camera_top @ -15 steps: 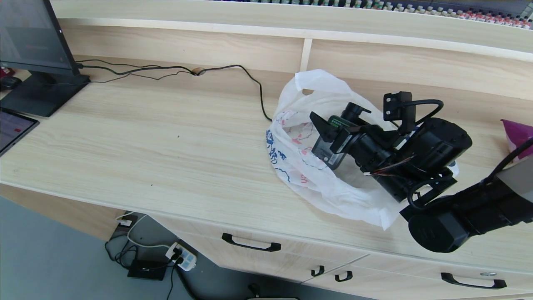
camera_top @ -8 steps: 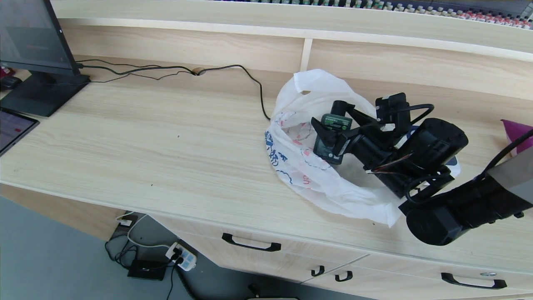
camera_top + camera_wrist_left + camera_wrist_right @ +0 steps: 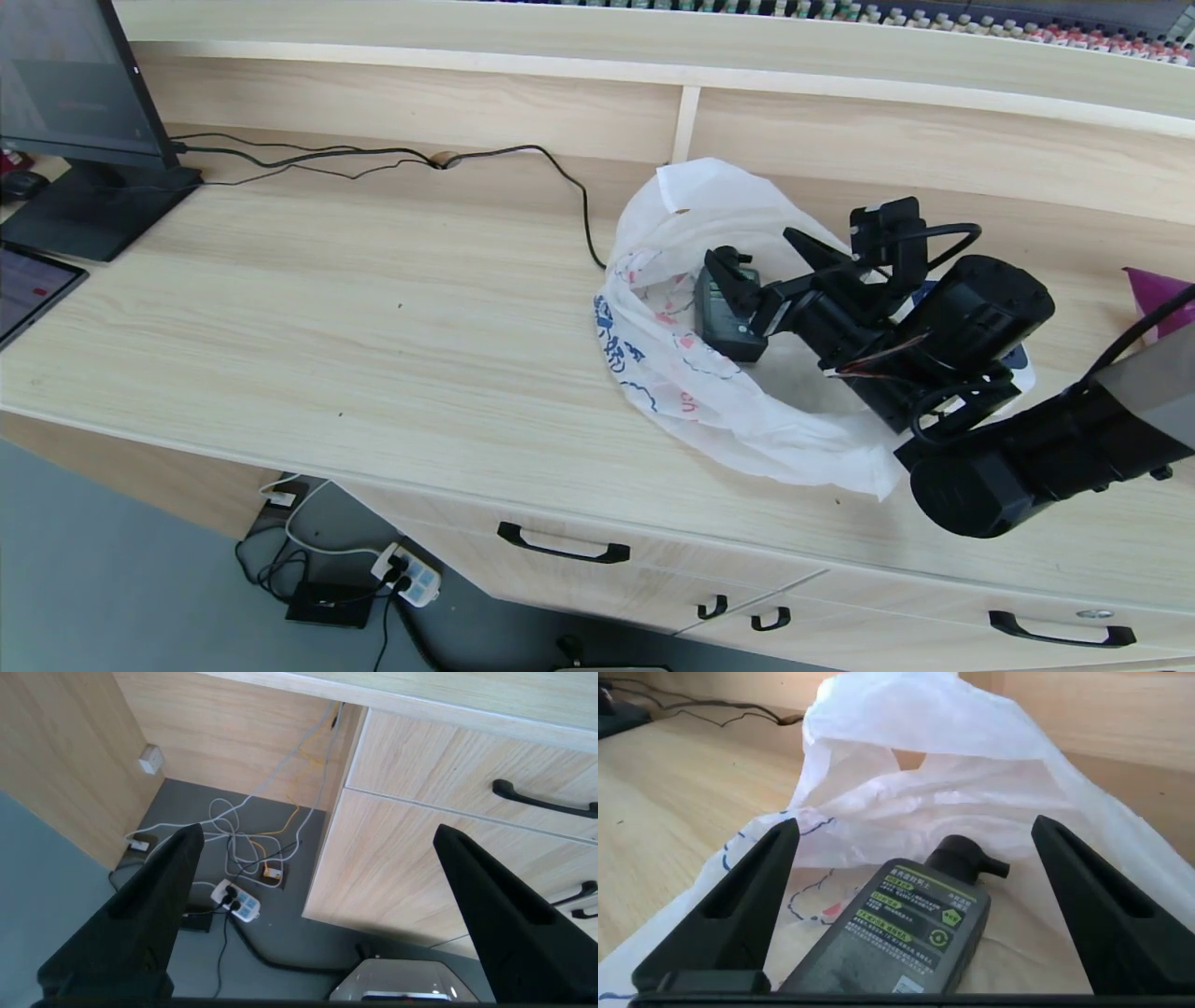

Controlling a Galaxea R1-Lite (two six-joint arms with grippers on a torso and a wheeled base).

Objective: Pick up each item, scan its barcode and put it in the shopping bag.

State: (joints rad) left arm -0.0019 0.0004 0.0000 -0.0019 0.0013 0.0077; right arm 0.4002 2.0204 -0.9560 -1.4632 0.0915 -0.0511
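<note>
Tabletop (image 3: pixel 373 308) carries the slack shopping bag (image 3: pixel 747 420); the dark pump bottle (image 3: pixel 724 322) lies inside its mouth. Right fingers (image 3: pixel 730 285) stand spread just over it; withdrawing could snag plastic and drag everything out.

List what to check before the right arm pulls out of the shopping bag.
1. Right gripper open: ok, standing wide of the bottle on both sides.
2. Bottle inside the shopping bag: ok, lying on its side.
3. Bag film free of the fingers: cannot tell.
4. Left gripper free: ok, open and empty, in front of the counter, facing the drawers.
5. Next item in sight: cannot tell; a purple thing is cut off at the counter's right end.
</note>
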